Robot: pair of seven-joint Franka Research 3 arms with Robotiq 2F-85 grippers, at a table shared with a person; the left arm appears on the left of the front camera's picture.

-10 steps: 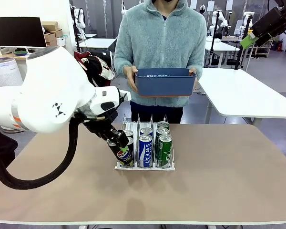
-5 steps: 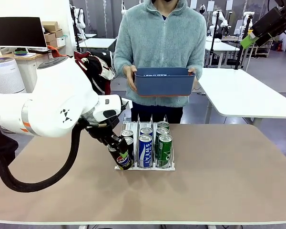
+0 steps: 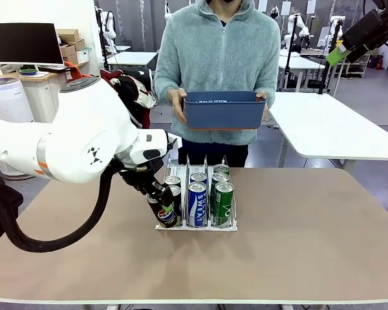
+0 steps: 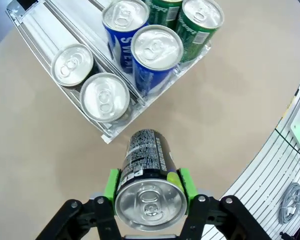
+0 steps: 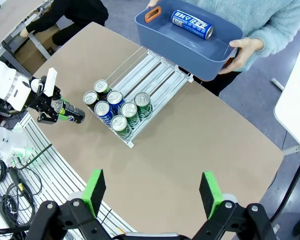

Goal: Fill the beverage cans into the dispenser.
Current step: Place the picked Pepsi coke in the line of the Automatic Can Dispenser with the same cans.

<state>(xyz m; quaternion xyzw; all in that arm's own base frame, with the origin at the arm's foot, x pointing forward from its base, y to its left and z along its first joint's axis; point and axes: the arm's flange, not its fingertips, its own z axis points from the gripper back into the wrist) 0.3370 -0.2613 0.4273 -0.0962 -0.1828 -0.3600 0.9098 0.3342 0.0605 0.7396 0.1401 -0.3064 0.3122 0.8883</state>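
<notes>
**One:** At the left end effector point(image 4: 149, 186), we are clamping the black Pepsi can point(image 4: 146, 160) near its top. Why tilted?

**Two:** Likely we are angling it for the dispenser point(image 4: 60, 25); it is hanging just beside the near corner.

**One:** And the right end effector point(image 5: 153, 194)?

**Two:** We are holding it wide apart and empty above the bench point(image 5: 215, 145); the person is holding a blue bin point(image 5: 175, 47) with one blue can point(image 5: 191, 24).

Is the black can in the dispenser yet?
Out: the left tool holds the black can tilted, just outside the dispenser's near corner.
</notes>
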